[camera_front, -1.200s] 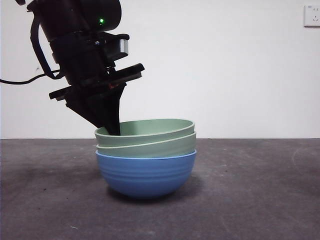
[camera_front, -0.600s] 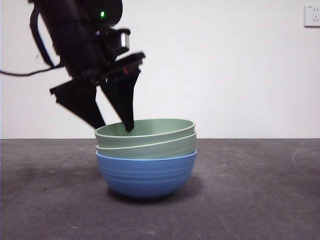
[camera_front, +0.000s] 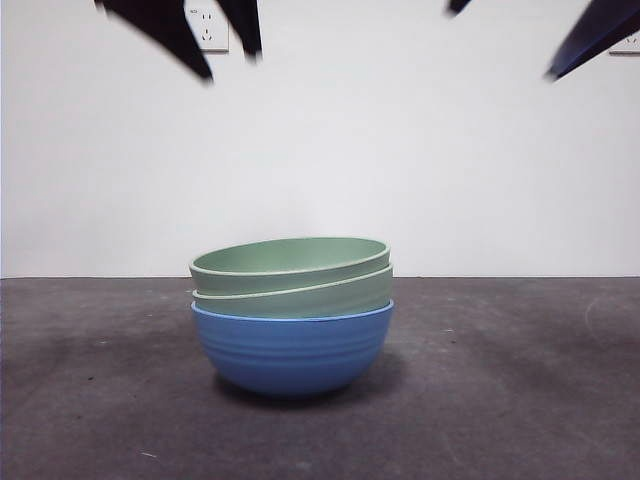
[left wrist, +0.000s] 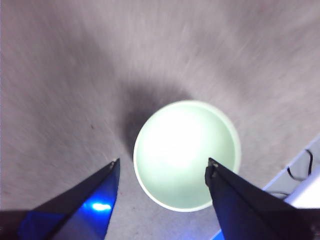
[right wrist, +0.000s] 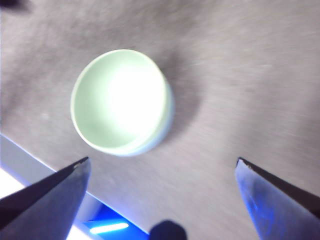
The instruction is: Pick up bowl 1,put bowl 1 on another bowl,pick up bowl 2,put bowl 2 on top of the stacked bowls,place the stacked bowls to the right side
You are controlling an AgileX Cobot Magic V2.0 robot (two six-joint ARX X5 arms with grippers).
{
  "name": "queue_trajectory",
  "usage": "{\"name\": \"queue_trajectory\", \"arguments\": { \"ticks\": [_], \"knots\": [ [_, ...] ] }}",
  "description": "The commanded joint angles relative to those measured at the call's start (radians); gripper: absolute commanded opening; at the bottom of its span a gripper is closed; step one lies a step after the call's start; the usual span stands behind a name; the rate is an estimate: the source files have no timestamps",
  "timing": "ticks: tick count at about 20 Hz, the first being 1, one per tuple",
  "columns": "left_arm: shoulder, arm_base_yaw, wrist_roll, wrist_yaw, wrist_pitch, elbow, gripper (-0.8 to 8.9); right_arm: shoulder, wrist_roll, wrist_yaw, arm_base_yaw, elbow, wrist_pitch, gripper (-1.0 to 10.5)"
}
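Note:
The three bowls stand stacked at the table's middle. The blue bowl (camera_front: pixel 292 350) is at the bottom, bowl 1 (camera_front: pixel 300 298) nests in it, and bowl 2 (camera_front: pixel 290 262) lies on top, slightly tilted. High above the stack's left side hangs my left gripper (camera_front: pixel 228 62), open and empty. The left wrist view looks down into the pale top bowl (left wrist: pixel 185 150) from between the left gripper's (left wrist: pixel 163 162) spread jaws. My right gripper (camera_front: pixel 502 40) is open and empty at the top right. In its wrist view the stack (right wrist: pixel 120 100) lies off to one side of the right gripper (right wrist: pixel 163 160).
The dark grey table (camera_front: pixel 520 400) runs left and right of the stack. A white wall with a socket (camera_front: pixel 207 30) stands behind. A pale table edge (left wrist: pixel 300 170) with a cable shows in the left wrist view.
My left gripper has opened, let go of the top bowl's rim and risen to the picture's top. My right gripper's jaw tips have come into view at the top right.

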Motion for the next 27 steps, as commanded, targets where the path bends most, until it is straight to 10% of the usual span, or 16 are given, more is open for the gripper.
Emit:
{"name": "queue_trajectory", "arguments": {
  "ticks": [1,14,19,27],
  "knots": [
    [-0.038,-0.004,0.030,-0.005,-0.059,0.069,2.92,0.116,0.038,-0.047,0.000,0.001,0.074,4.9],
    [-0.204,-0.004,0.031,-0.026,-0.168,0.109,2.92,0.610,0.175,-0.134,-0.006,0.001,0.301,4.7],
    [-0.204,-0.004,0.031,-0.026,-0.172,0.109,2.92,0.631,0.170,-0.159,-0.005,0.001,0.291,1.2],
    [-0.204,-0.004,0.031,-0.026,-0.170,0.109,2.92,0.629,0.162,-0.159,-0.005,0.001,0.298,-0.1]
  ]
}}
